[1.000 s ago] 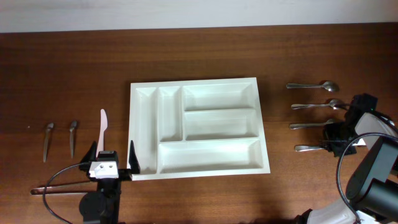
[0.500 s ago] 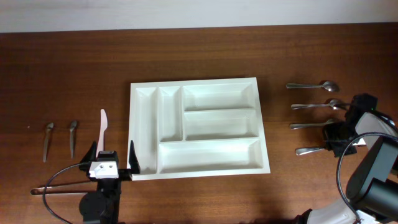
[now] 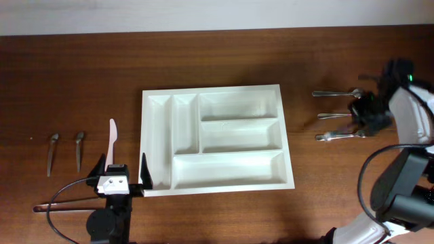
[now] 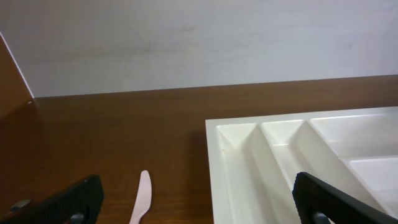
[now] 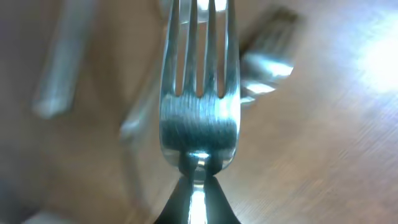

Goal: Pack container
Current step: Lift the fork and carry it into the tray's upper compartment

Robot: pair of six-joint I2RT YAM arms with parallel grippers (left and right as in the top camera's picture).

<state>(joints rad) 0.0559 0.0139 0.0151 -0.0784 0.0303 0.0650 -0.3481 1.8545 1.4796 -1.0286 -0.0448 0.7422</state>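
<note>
The container [image 3: 227,169] is a large white cutlery tray with five empty compartments at the table's middle. Its left corner shows in the left wrist view [image 4: 213,143]. My right gripper [image 3: 367,108] is at the right, above the cutlery row, shut on a metal fork [image 5: 199,127]. The fork's tines point away from the wrist camera, lifted off the wood. My left gripper [image 3: 122,171] is open and empty at the tray's front left corner; in the left wrist view [image 4: 202,211] its two fingers straddle the tray's edge and a white plastic knife [image 3: 112,138].
Three metal pieces lie right of the tray: a spoon [image 3: 339,93], another [image 3: 336,116] and a third [image 3: 339,136]. Two small spoons [image 3: 53,152] [image 3: 79,148] lie at far left. The plastic knife also shows in the left wrist view [image 4: 142,198].
My right gripper has moved up the table from the lowest piece of the right row. That piece is gone from the wood and the fork is in the jaws. The left arm has not moved.
</note>
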